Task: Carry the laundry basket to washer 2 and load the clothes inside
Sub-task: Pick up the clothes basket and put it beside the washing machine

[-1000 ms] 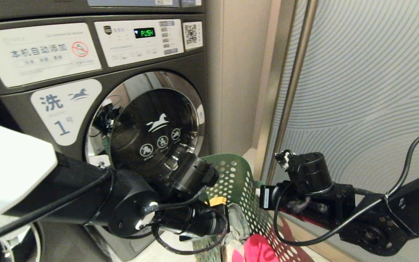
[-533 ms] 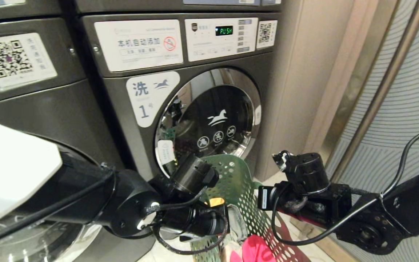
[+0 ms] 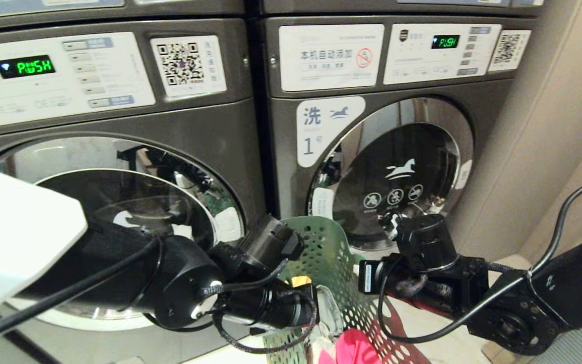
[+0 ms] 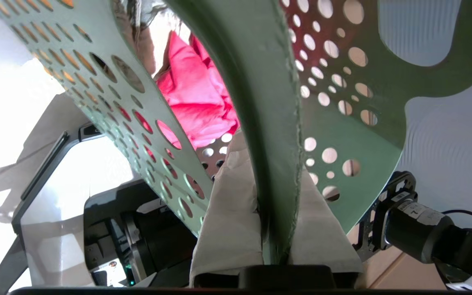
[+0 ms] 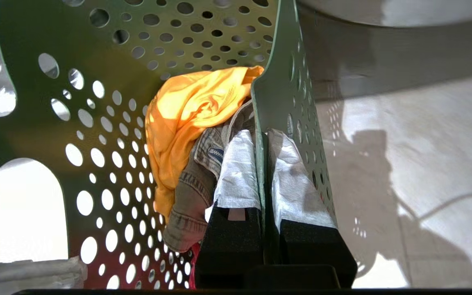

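Left washer (image 3: 109,151) stood door closed, display reading PUSH. Left gripper (image 4: 277,254) was clamped on the laundry basket (image 3: 321,253) wall. Basket hung upright between both arms, mouth up, long axis running front to back, before the washer labelled 1 (image 3: 387,167). Pink garment (image 3: 354,349) inside. Right gripper (image 5: 265,196) was pinched shut on the opposite wall.

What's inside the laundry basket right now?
Inside the green laundry basket lie a yellow garment, a grey denim-like one and a pink one. The pile and walls hide the basket's bottom, so anything underneath cannot be seen.
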Robot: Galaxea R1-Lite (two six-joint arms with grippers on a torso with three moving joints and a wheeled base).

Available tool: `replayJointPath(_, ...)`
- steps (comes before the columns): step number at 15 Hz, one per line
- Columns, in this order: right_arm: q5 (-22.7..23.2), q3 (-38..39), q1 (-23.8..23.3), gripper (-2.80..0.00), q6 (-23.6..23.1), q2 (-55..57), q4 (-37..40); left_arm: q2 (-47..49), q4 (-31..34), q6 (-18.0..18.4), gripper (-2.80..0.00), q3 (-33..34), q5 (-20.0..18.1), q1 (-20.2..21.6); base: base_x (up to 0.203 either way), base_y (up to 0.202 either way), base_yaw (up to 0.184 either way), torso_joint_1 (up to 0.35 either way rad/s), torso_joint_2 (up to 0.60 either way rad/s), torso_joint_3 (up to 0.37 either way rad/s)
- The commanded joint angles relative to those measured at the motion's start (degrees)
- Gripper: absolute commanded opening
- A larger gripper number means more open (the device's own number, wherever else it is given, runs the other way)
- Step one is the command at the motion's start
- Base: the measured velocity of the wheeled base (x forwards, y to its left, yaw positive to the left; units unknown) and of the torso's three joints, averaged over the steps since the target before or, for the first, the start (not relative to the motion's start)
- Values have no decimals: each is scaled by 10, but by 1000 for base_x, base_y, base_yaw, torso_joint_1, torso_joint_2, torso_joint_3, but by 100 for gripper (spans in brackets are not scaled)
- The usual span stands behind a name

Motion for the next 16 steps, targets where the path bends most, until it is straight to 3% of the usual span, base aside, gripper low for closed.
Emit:
replayJointPath(1, 0, 2, 0, -280, 0, 0, -2, 1, 0, -2, -280, 0, 0, 0, 0, -14, 174, 2, 1, 2)
replayJointPath(9, -4, 4, 3, -280, -3, -1, -2, 1, 1, -3, -280, 2, 0, 0, 2, -8, 172, 4, -1, 1)
replayJointPath(16, -6, 7, 3, -280, -2, -1, -1, 0, 0, -3, -280, 3, 0, 0, 0, -2, 22, 1, 1, 0)
